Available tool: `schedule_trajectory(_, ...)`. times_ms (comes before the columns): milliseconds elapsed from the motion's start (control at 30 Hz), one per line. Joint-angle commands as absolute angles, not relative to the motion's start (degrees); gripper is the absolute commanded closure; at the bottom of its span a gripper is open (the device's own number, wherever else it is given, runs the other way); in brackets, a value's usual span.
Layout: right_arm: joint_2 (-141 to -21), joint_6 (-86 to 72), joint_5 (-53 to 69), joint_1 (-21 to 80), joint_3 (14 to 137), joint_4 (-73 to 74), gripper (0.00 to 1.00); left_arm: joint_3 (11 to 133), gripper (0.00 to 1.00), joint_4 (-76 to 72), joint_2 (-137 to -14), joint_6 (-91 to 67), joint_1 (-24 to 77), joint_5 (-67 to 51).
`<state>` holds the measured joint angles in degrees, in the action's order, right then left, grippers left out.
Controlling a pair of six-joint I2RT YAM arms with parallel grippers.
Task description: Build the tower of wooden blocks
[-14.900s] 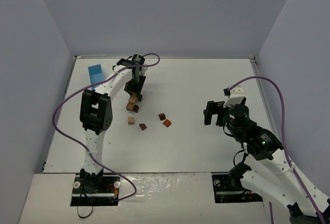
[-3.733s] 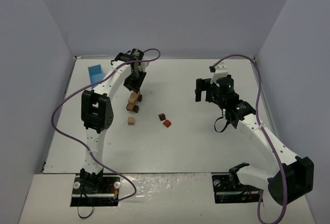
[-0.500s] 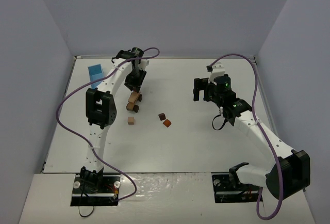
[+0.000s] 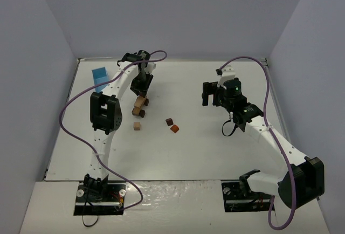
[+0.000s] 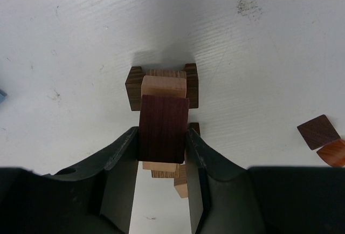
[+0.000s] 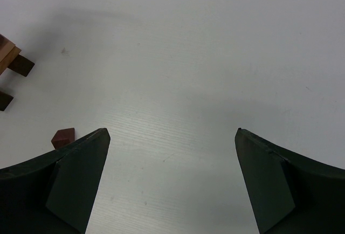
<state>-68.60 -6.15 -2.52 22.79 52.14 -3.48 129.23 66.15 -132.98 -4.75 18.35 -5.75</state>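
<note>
At far left a light blue box sits on the bench. Next, the left jaws are clenched on the flat sides of a dark reddish-brown block, directly above the tower. Such blocks look light, stiff and smooth, so a square mid-face pinch suits; the stack likely topples easily. A tan cube, a dark brown cube and an orange cube lie loose. The right jaws hang spread wide, empty.

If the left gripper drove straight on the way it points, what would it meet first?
The dark reddish block in the left gripper would likely land on the light tan block topping the tower, directly under it. The gap left is unclear.
</note>
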Motion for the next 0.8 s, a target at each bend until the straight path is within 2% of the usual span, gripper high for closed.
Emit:
schedule_trajectory(0, -66.75, -6.86, -2.42, 22.37, 52.38, -7.82, 0.00, 131.48, 0.80, 67.15, -131.79, -5.36, 18.02, -5.23)
schedule_trajectory(433, -66.82, -6.79, -2.22, 22.41, 52.38, -7.91, 0.00, 131.94, 0.79, 67.15, -131.79, -5.27, 18.02, -5.10)
schedule_trajectory(767, -66.93, -6.89, -2.07, 22.41, 52.17, -7.86, 0.00, 131.62, 0.67, 67.15, -131.27, -5.19, 18.02, -4.75)
